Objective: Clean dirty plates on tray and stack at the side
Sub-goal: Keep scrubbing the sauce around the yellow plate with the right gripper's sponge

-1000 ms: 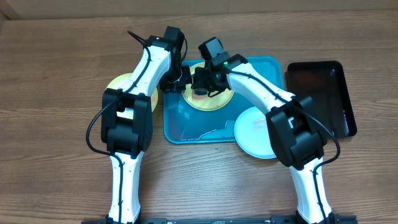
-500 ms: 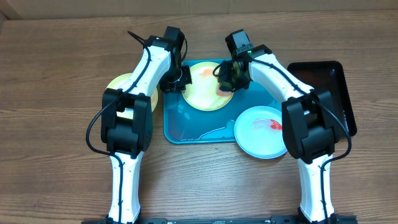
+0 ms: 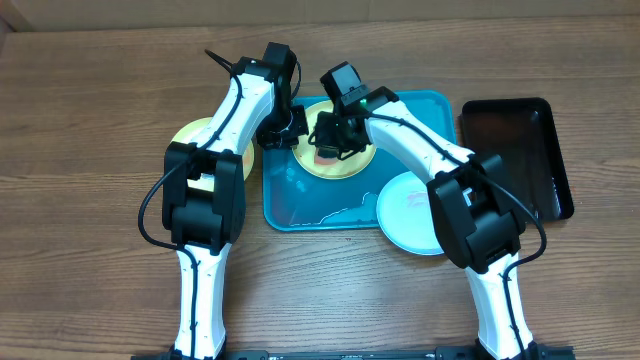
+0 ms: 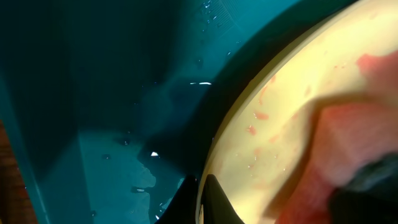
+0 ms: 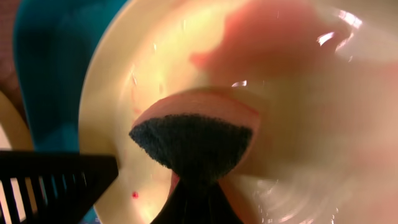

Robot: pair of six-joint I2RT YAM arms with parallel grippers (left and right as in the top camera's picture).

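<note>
Your right claw [image 5: 194, 194], gripping the sponge [image 5: 193, 138], has swung back across the plate [image 4: 273, 152] your left claw [image 4: 200, 202] pinches by the rim: still scrubbing, smears [image 4: 261, 116] remain.

A brown wood-grain table [image 3: 80, 250] fills the overhead view, with a pale strip [image 3: 150, 8] along its far edge.

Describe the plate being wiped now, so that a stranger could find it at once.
Start at the turquoise tray in the middle of the table. In its far half lies a yellow-rimmed plate with a cream centre. Unlike the matching plate on bare wood to the left and the pale plate at the tray's near right corner, it lies fully inside the tray, under a sponge.
</note>
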